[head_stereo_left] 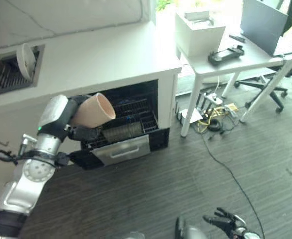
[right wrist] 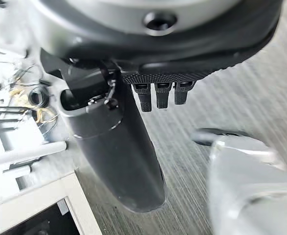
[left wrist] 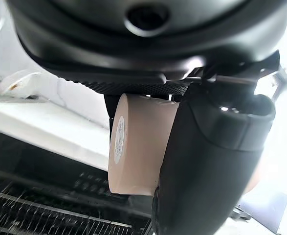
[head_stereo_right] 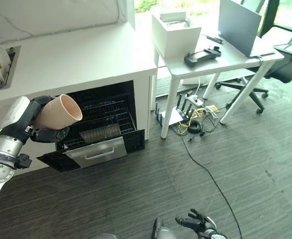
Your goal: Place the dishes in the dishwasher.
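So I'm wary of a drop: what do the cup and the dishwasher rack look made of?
The cup, held by the left hand, looks like matte peach plastic or ceramic; unclear which. The dishwasher rack looks like thin coated wire.

We see a white counter (head_stereo_left: 101, 55) with a plate (head_stereo_left: 25, 60) upright in its sink (head_stereo_left: 6, 77). Beside it, a white table (head_stereo_left: 245, 57) bears a box (head_stereo_left: 199, 32), a controller (head_stereo_left: 226, 54) and a laptop (head_stereo_left: 265, 25).

The left arm reaches up from seven o'clock, its left hand (head_stereo_left: 81, 130) curled around a cup (head_stereo_left: 93, 110). The right hand (head_stereo_left: 229, 222) hangs low at five o'clock, fingers relaxed.
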Motion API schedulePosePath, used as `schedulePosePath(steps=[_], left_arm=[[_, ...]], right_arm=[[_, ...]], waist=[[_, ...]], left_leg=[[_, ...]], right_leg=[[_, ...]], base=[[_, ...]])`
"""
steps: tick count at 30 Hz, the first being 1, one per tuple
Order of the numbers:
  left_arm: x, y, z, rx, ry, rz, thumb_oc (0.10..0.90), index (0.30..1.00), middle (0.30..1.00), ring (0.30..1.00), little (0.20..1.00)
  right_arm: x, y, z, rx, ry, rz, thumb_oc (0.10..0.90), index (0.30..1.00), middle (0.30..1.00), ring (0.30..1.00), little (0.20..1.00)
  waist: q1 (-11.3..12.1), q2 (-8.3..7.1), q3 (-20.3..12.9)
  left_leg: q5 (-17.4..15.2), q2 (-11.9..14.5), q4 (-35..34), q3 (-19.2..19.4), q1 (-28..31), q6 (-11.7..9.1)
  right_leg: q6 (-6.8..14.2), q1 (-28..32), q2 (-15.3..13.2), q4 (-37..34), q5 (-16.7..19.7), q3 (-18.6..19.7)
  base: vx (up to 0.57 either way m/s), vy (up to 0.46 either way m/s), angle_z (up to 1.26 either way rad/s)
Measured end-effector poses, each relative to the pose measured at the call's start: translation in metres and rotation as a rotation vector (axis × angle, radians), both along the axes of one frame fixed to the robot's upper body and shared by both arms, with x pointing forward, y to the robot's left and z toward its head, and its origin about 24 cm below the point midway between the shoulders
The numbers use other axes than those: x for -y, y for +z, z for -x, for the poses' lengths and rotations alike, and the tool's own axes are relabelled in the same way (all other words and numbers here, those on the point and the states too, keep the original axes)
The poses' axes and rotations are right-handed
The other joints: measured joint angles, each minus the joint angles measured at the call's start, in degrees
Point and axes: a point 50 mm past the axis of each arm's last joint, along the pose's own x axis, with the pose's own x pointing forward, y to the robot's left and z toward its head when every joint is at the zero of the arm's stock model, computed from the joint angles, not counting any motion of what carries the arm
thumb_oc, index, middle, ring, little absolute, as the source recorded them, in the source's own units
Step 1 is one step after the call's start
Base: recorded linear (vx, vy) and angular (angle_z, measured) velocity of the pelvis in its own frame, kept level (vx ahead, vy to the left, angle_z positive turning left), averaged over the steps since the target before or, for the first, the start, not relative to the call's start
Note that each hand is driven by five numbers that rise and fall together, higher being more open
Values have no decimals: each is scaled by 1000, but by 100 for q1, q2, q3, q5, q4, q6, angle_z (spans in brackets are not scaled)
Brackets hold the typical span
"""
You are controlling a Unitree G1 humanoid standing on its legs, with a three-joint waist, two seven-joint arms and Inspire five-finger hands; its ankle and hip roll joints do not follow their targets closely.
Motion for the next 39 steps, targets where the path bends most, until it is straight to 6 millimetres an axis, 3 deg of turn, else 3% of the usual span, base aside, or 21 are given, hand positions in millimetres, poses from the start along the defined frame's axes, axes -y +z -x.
schedulePosePath(steps=[2,5,9,11,12,13,15,16,17,18,19,20,22,25,27,29,32,34,36,38,39], left_arm=[[-3,6,0,-1,2,-31,400,300,300,300,300],[-5,11,0,9,3,1,400,300,300,300,300],[-5,10,-1,6,2,13,400,300,300,300,300],[11,17,-7,32,-73,13,400,300,300,300,300],[17,21,-6,59,-109,10,400,300,300,300,300],[20,22,-5,71,-131,9,400,300,300,300,300],[23,7,-4,52,-131,73,400,300,300,300,300],[24,-14,4,5,-113,101,400,300,300,300,300],[26,-39,16,-60,-94,134,400,300,300,300,300],[26,-47,19,-97,-92,102,400,300,300,300,300],[25,-46,16,-98,-79,95,400,300,300,300,300],[30,-33,-2,-48,-89,72,400,300,300,300,300],[25,-30,-8,-57,-65,44,400,300,300,300,300],[14,-18,-11,-50,-41,-23,400,300,300,300,300],[11,-14,-13,-52,-34,-48,400,300,300,300,300],[12,-8,-17,-38,-42,-40,400,300,300,300,300],[6,-5,-16,-48,-30,-51,400,300,300,300,300],[1,-1,-14,-50,-15,-49,400,300,300,300,300],[-3,-5,-5,-66,8,-34,400,300,300,300,300],[-2,-4,-4,-60,6,-33,400,300,300,300,300],[-1,-4,-4,-59,6,-32,400,300,300,300,300]], right_arm=[[4,0,4,5,-16,-3,800,900,900,900,900],[4,-3,11,-21,-24,-23,800,900,900,900,900],[-2,-10,23,-60,-32,-50,800,900,900,900,900],[2,-13,37,-86,-61,-40,800,900,900,900,900],[4,-13,42,-102,-78,-30,800,900,900,900,900],[5,-13,44,-105,-99,-24,800,900,900,900,900],[1,-13,34,-81,-113,-22,800,900,900,900,900],[2,-10,24,-63,-103,-14,800,900,900,900,900],[6,-6,15,-43,-112,3,800,900,900,900,900],[3,-4,10,-14,-99,-8,800,900,900,900,900],[-10,-5,5,12,-71,-28,800,900,900,900,900],[-22,-13,20,-33,-38,-49,800,900,900,900,900],[-21,-13,22,-8,-82,-70,800,900,900,900,900],[-24,-10,11,4,-27,-57,800,900,900,900,900],[-24,-11,12,-7,-26,-61,800,900,900,900,900],[-20,-12,16,-21,-44,-60,800,900,900,900,900],[-26,-16,22,-40,-71,-87,800,900,900,900,900],[-31,-19,24,-57,-63,-98,800,900,900,900,900],[-32,-18,21,-63,-56,-99,800,900,900,900,900],[-32,-18,20,-70,-52,-96,800,900,900,900,900],[-32,-19,21,-73,-55,-95,800,900,900,900,900]], waist=[[-62,-3,8],[8,160,44],[63,131,43],[-222,86,44],[-253,120,51],[-139,199,58],[-91,80,196],[-107,73,222],[55,288,184],[110,428,139],[22,271,175],[-139,219,259],[-206,158,251],[-209,183,280],[-259,162,283],[-316,65,299],[-272,-174,304],[-178,-412,288],[-95,-386,287],[-101,-398,279],[-138,-456,273]], left_leg=[[48,-194,85,119,-33,-63],[49,-227,-94,103,-119,-30],[156,-317,-110,135,-215,222],[597,-416,-118,1028,-527,344],[552,-379,-49,1414,-714,446],[489,-363,-87,1409,-751,639],[256,-297,513,1201,-1167,366],[114,-380,486,812,-1175,458],[-70,-376,640,295,-1082,616],[-46,-344,764,315,-1038,828],[-206,-335,1192,585,-1188,921],[-588,-309,1653,900,-1308,1326],[-656,-446,1650,834,-1287,1348],[-447,-737,1069,664,-993,1227],[-414,-940,931,530,-917,1207],[-378,-1196,876,415,-869,1270],[-392,-1349,696,120,-542,1334],[-443,-1339,620,-132,-329,1244],[-425,-1128,402,-211,-97,1235],[-445,-941,309,-276,-19,1063],[-411,-889,379,-139,-25,900]], right_leg=[[332,19,-259,126,-260,-208],[326,-26,-339,235,-420,-372],[345,-230,-446,866,-875,-430],[289,-276,-611,878,-1016,-576],[216,-346,-565,881,-978,-620],[152,-395,-460,887,-972,-606],[33,-276,-358,755,-956,-221],[101,-167,-219,539,-684,-94],[132,-16,95,78,-514,188],[151,25,183,63,-464,90],[276,60,46,31,-428,-267],[1099,-743,-611,2565,-435,-623],[935,-1116,-794,3372,-489,-210],[852,-425,-661,867,-477,-94],[970,-226,-749,52,-245,-5],[1093,-467,-1054,197,-86,464],[1198,-553,-1176,289,42,767],[1084,-459,-992,465,-40,540],[693,-381,-632,552,-239,63],[530,-346,-265,362,-266,-64],[198,-160,-196,75,-92,-73]], base=[[20,-102,69],[27,-69,53],[11,-61,35],[41,108,157],[127,170,119],[158,214,49],[209,224,-8],[141,158,-107],[128,138,-159],[62,158,-142],[177,145,-18],[117,36,37],[145,-95,35],[297,-327,40],[319,-402,43],[307,-401,52],[380,-484,52],[388,-600,57],[237,-449,17],[152,-366,28],[148,-372,38]])
